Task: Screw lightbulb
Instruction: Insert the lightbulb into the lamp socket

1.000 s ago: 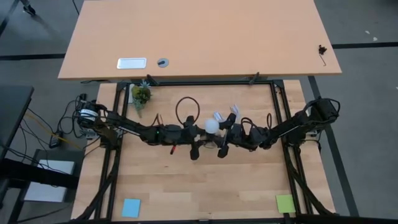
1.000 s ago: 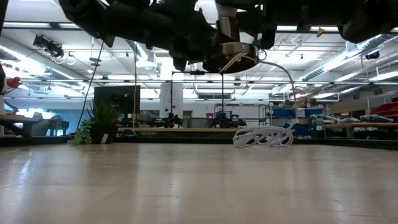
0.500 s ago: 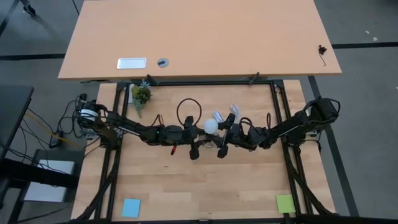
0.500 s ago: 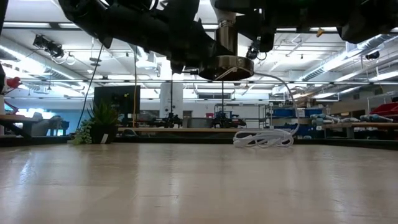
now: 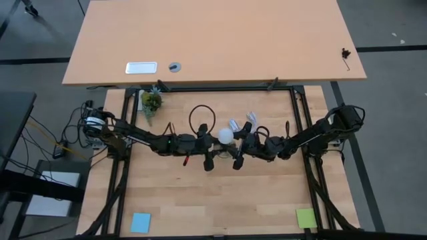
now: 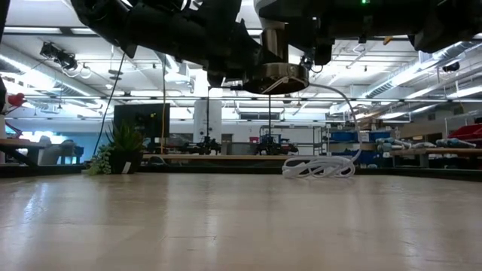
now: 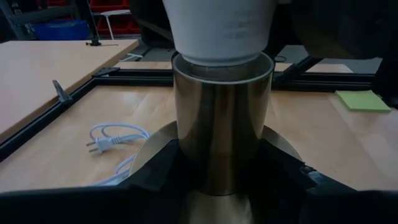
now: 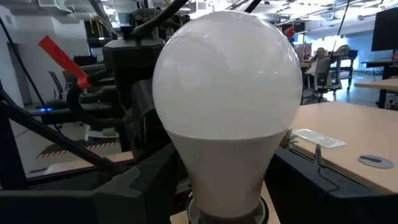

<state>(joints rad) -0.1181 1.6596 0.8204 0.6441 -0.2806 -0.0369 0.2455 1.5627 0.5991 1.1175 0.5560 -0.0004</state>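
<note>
The white lightbulb [image 5: 227, 135] stands with its neck [image 7: 217, 37] in the top of a brass-coloured socket [image 7: 222, 124], both lifted above the table's middle. The socket's round disc base [image 6: 276, 77] faces down. My left gripper [image 5: 215, 141] comes from the left and is shut on the socket. My right gripper [image 5: 237, 141] comes from the right and is shut on the lightbulb [image 8: 227, 81]. A white cable [image 6: 320, 165] runs from the socket down to a coil on the table. My left gripper pinches the socket's cylinder low down [image 7: 221, 168], just above the disc base, between its two fingers [image 7: 155, 183]. The fingers come level from the table's left. The socket hangs upright, clear of the table. My right gripper pinches the lightbulb's tapering neck [image 8: 227, 174] below the round head, one finger [image 8: 146, 180] on each side. The fingers come about level from the table's right. The bulb stands upright with its head up, its base in the socket.
A small potted plant [image 5: 151, 101] stands at the far left. A blue note [image 5: 140, 222] and a green note [image 5: 305, 217] lie at the near corners. A black cable loop [image 5: 200, 117] arcs behind the grippers. A second desk [image 5: 213, 40] lies beyond the far edge.
Both arms have kept their place. In the low view the socket's disc, tilted a second ago, now hangs level. The white cable coil on the table has settled flatter.
</note>
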